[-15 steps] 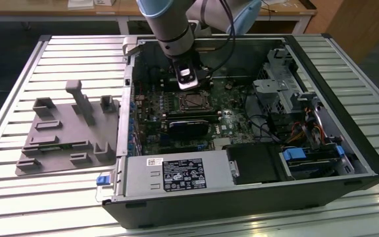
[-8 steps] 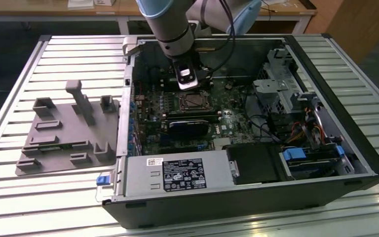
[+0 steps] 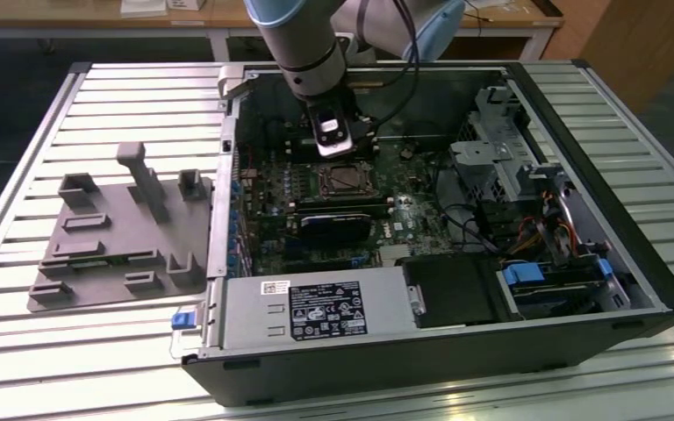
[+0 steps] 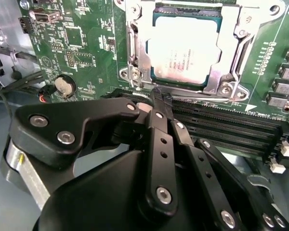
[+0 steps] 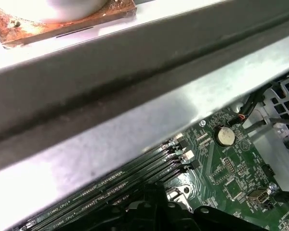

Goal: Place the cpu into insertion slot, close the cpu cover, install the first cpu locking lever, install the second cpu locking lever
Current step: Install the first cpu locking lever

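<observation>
1. Second wrist view: the cpu (image 4: 183, 48) lies flat in the insertion slot (image 4: 227, 43), pale top upward. The cpu cover (image 4: 135, 57) appears lowered around it.
2. Gripper (image 4: 160, 98): fingers brought together with nothing between them. The tips are just beside the cover's near edge, over the memory slots (image 4: 221, 125).
3. Exterior view: the arm reaches down into the computer case (image 3: 618, 219), with the gripper close above the socket.
4. Handling, as judged: the chip is light, rigid and fragile on its underside, so take it by opposite edges only. The cover is thin, springy sheet metal, so press on the frame, never through the window.
</observation>
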You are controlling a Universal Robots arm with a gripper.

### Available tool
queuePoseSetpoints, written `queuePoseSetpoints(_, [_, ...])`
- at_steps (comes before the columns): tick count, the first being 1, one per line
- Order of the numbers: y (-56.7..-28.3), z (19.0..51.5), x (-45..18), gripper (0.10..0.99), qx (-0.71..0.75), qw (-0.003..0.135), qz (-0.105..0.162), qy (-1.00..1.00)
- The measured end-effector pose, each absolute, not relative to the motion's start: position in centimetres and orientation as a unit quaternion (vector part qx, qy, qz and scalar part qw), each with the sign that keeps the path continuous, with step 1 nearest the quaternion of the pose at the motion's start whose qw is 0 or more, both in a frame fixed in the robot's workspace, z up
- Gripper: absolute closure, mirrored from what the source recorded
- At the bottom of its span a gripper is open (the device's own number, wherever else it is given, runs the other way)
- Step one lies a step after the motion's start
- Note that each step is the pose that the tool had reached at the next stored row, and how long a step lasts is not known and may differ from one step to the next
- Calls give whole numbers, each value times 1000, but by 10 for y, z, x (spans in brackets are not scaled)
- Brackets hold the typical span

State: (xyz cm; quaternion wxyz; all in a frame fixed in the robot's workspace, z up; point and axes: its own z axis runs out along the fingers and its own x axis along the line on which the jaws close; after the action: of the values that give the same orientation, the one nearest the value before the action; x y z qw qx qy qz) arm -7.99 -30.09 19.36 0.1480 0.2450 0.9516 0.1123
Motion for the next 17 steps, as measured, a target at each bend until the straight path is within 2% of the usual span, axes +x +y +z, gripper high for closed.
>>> queuePoseSetpoints(14, [-300,194,-80,984,245,148,112,952])
queuePoseSetpoints(17, [-300,194,-77,984,247,127,107,955])
